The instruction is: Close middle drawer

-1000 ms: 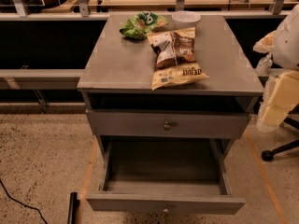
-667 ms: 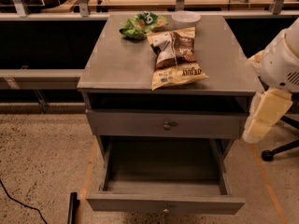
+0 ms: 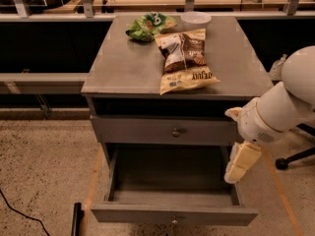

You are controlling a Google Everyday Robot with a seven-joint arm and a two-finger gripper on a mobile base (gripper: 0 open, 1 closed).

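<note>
The middle drawer (image 3: 173,213) is the wide grey one pulled far out at the bottom of the cabinet. Its inside is empty, and a small round knob sits at the centre of its front panel. Above it is a shut, narrower drawer front (image 3: 147,130) with its own knob. My gripper (image 3: 235,176) hangs downward from the white arm (image 3: 280,107), just above the open drawer's right side wall near its back. It holds nothing that I can see.
On the cabinet top (image 3: 123,68) lie a brown and yellow chip bag (image 3: 184,58), a green snack bag (image 3: 149,26) and a white bowl (image 3: 195,17). A black cable (image 3: 19,213) runs across the floor at left. A chair base (image 3: 290,159) stands at right.
My arm has swung in from the right edge, leftward and down. The gripper now hangs over the open drawer's right side. The drawers have not moved.
</note>
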